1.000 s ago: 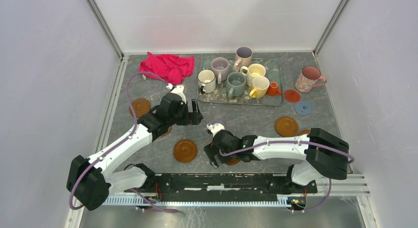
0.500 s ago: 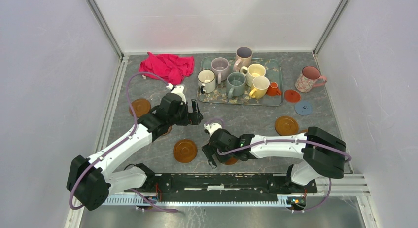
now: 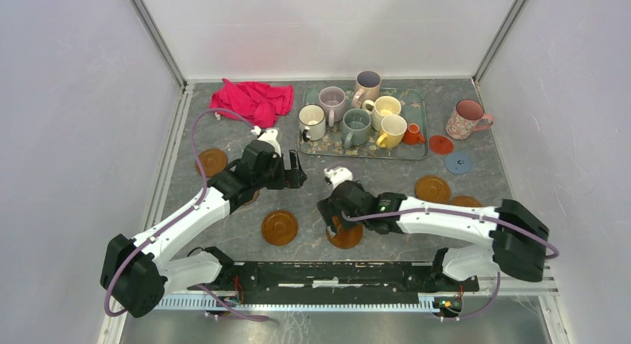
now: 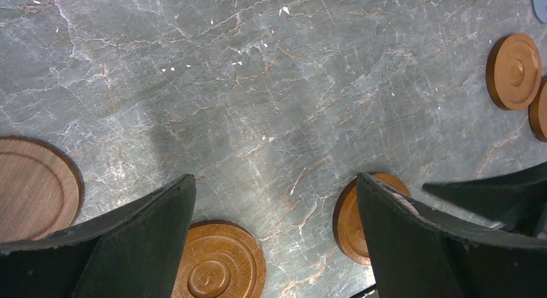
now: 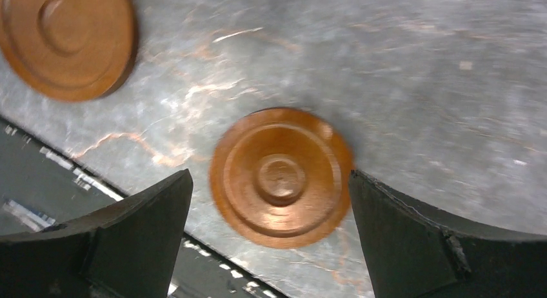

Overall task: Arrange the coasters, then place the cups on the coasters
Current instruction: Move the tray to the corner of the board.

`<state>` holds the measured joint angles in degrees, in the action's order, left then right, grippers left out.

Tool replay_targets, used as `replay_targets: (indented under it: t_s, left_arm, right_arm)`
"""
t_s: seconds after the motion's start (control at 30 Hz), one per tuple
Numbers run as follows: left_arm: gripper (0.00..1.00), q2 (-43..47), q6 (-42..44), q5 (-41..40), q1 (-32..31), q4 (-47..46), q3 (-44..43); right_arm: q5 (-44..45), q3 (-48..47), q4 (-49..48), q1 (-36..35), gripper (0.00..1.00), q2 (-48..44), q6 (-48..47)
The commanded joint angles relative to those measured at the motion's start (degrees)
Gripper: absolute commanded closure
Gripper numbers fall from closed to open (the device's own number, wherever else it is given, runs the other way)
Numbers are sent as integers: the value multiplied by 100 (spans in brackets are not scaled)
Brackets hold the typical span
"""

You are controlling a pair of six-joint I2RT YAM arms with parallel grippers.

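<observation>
Several amber coasters lie flat on the marble table. One amber coaster sits near the front edge, and my right gripper hovers over it, open, with the disc between its fingers and untouched. Another amber coaster lies to its left. My left gripper hangs open over bare marble, holding nothing. Several cups stand on the teal tray at the back. A pink floral cup stands to the tray's right.
A red cloth lies at the back left. A dark brown coaster is at the left, with red, blue and two amber ones at the right. The black base rail runs along the near edge.
My right arm has swung to the right and slightly away from the front edge, still open, uncovering more of the front amber coaster. The left arm has not moved.
</observation>
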<state>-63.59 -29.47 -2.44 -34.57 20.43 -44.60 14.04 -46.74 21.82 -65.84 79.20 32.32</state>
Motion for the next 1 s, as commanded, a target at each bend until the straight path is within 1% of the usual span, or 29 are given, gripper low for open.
replay_targets:
  t_s: [0.0,0.23,0.47,0.6,0.63,0.77,0.87,0.97]
  left_arm:
    - [0,128,276,109,27,-192,6]
    - [0,128,310,176,26,-210,-37]
    - [0,161,311,209,28,-223,-48]
    - [0,164,296,217,27,-242,-15]
    - [0,154,275,332,21,-260,-14]
    - [0,80,168,590,28,-357,25]
    - [0,94,157,575,26,-363,47]
    - [0,148,206,538,27,-290,39]
  right_arm:
    - [576,331,263,551,2,-692,-70]
    - [948,869,369,1876,2,-1499,-198]
    - [1052,1100,137,3024,2,-1788,-341]
    - [972,1171,19,3665,2,-1818,-547]
    - [901,1209,-54,3825,2,-1828,-592]
    - [390,1349,-432,4408,2,-1759,-655]
    - [133,1339,-744,4624,2,-1548,-662]
    - [83,1291,-870,4714,2,-1260,-724]
